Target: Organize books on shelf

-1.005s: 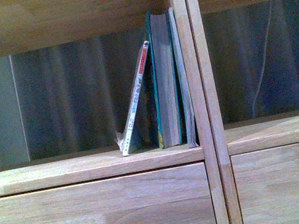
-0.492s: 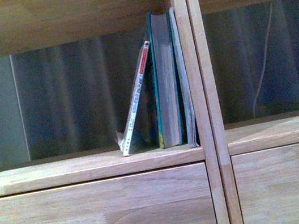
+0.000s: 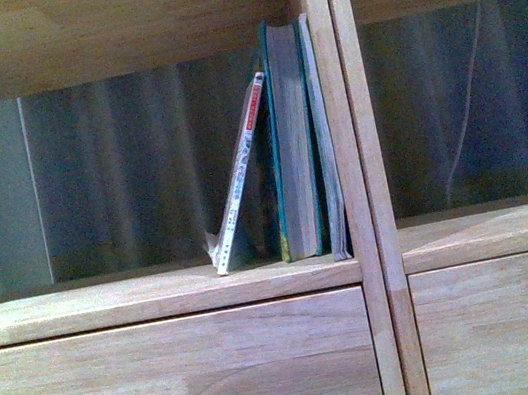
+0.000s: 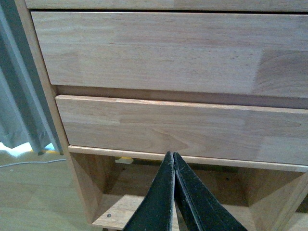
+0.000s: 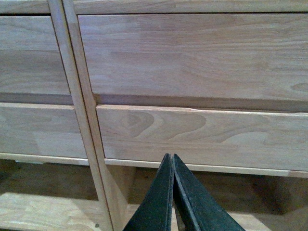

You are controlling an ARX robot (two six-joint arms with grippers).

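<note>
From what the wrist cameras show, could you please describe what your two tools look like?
Both look alike: the left tool and right tool each have two long, flat, matte black fingers tapering to narrow tips. No cables, markings or arm links show on either tool.

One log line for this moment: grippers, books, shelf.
left gripper: shut, empty | right gripper: shut, empty | thin white softcover book: leaning on upright teal-edged books | light-brown wooden shelf

Front faces shelf [image 3: 159,296], wrists near drawers [image 4: 163,48]
</note>
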